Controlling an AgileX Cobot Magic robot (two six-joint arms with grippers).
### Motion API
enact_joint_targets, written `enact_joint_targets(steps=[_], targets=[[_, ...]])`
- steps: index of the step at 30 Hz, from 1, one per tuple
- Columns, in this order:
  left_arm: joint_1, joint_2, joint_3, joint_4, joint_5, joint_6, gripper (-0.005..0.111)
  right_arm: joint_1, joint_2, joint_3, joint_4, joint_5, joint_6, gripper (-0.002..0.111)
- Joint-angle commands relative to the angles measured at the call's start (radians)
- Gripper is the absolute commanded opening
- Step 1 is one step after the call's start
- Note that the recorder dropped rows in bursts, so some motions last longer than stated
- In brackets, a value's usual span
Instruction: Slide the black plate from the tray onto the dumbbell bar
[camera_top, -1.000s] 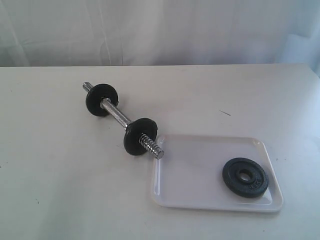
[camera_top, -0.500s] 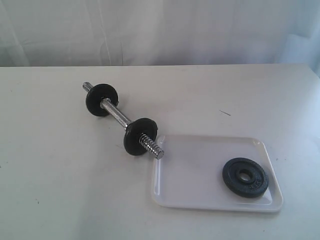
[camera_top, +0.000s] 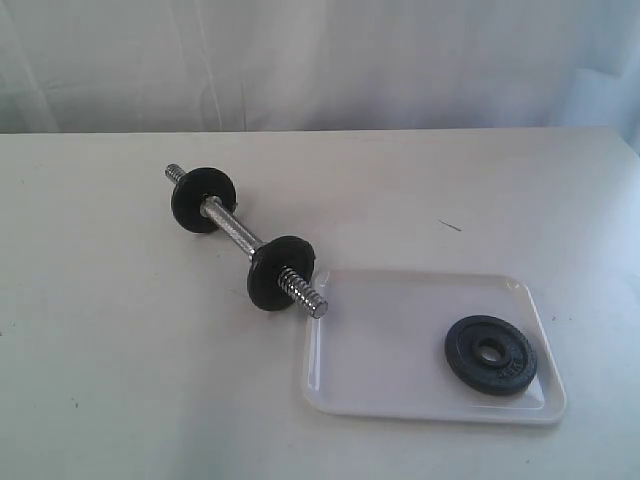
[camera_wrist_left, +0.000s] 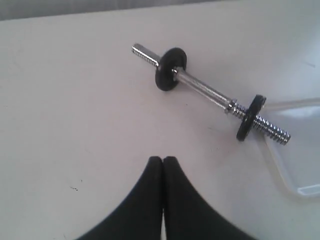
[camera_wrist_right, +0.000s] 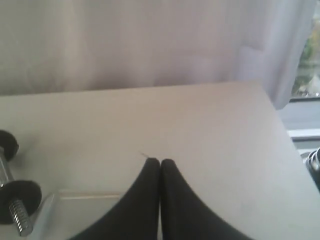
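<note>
The black plate (camera_top: 490, 354) lies flat in the right part of the white tray (camera_top: 380, 370). The chrome dumbbell bar (camera_top: 240, 236) lies slanted on the table, left of the tray, its threaded near end (camera_top: 304, 292) over the tray's corner. Two other black discs (camera_top: 204, 199) (camera_top: 279, 272) sit on it. In the left wrist view the bar (camera_wrist_left: 205, 90) lies beyond my left gripper (camera_wrist_left: 163, 160), which is shut and empty. My right gripper (camera_wrist_right: 160, 162) is also shut and empty, high up and short of the tray. Neither gripper shows in the exterior view.
The white table (camera_top: 120, 380) ends at a white curtain (camera_top: 320, 60) at the back. A small dark scratch (camera_top: 450, 226) marks the table behind the tray. The table's right edge (camera_wrist_right: 280, 120) shows in the right wrist view.
</note>
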Motion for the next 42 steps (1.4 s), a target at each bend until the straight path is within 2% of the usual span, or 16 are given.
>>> enact_joint_targets(steps=[1,6,9,14,21,25,30,32,37,39,42], targets=[[-0.028,0.163,-0.051,-0.017,0.024,0.083,0.0,-0.007,0.14,-0.041,0.068,0.052,-0.103,0.0],[-0.028,0.336,-0.111,-0.025,0.018,0.182,0.0,-0.007,0.253,-0.045,0.084,0.065,-0.159,0.001],[-0.028,0.425,-0.143,-0.041,-0.002,0.255,0.0,-0.007,0.296,-0.045,0.086,0.065,-0.159,0.006],[-0.028,0.593,-0.226,-0.056,0.005,0.278,0.002,-0.007,0.339,-0.045,0.086,0.065,-0.161,0.015],[-0.026,0.824,-0.424,-0.164,0.11,0.429,0.027,-0.007,0.364,-0.045,0.08,0.067,-0.161,0.016],[-0.026,0.951,-0.555,-0.241,0.173,0.495,0.027,-0.007,0.383,-0.045,0.078,0.076,-0.161,0.016],[-0.026,1.065,-0.704,-0.245,0.209,0.612,0.027,-0.007,0.405,-0.045,0.078,0.087,-0.161,0.016],[-0.026,1.1,-0.741,-0.245,0.23,0.643,0.031,-0.007,0.416,-0.045,0.078,0.087,-0.161,0.016],[-0.028,1.185,-0.795,-0.27,0.269,0.764,0.053,-0.007,0.43,-0.045,0.08,0.067,-0.161,0.015],[-0.036,1.212,-0.796,-0.306,0.252,0.872,0.06,-0.007,0.43,-0.045,0.08,0.064,-0.161,0.015],[-0.052,1.244,-0.785,-0.37,0.232,1.081,0.064,-0.007,0.43,-0.045,0.08,0.071,-0.161,0.015]])
